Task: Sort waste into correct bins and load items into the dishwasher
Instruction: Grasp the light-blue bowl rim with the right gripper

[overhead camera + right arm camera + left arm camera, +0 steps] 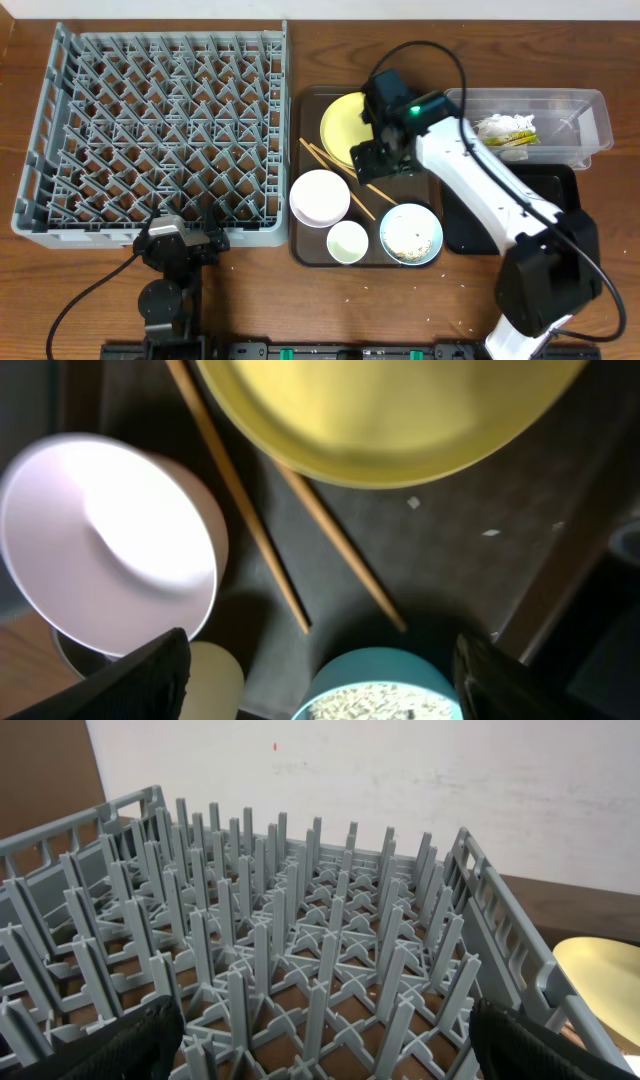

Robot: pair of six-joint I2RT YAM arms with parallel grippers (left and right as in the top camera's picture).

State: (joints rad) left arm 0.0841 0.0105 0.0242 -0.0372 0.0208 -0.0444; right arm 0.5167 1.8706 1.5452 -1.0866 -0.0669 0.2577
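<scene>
The grey dish rack (160, 130) fills the left side and holds nothing. On the brown tray (310, 105) lie the yellow plate (342, 125), white bowl (320, 197), small white cup (347, 242), chopsticks (335, 172) and the light blue bowl (410, 235) with rice in it. My right gripper (380, 165) is open and empty, above the tray between plate and blue bowl. The right wrist view shows the plate (390, 410), white bowl (100, 550), chopsticks (240, 490), cup (215, 675) and blue bowl (375, 695) under the open gripper (320, 680). My left gripper (180, 240) is open at the rack's front edge.
The clear tub (590, 120) at the back right holds a crumpled napkin and a yellow-green wrapper (505, 130). The black tray (560, 185) lies in front of it, partly under my right arm. The left wrist view shows rack pegs (300, 940) and the plate's edge (600, 980).
</scene>
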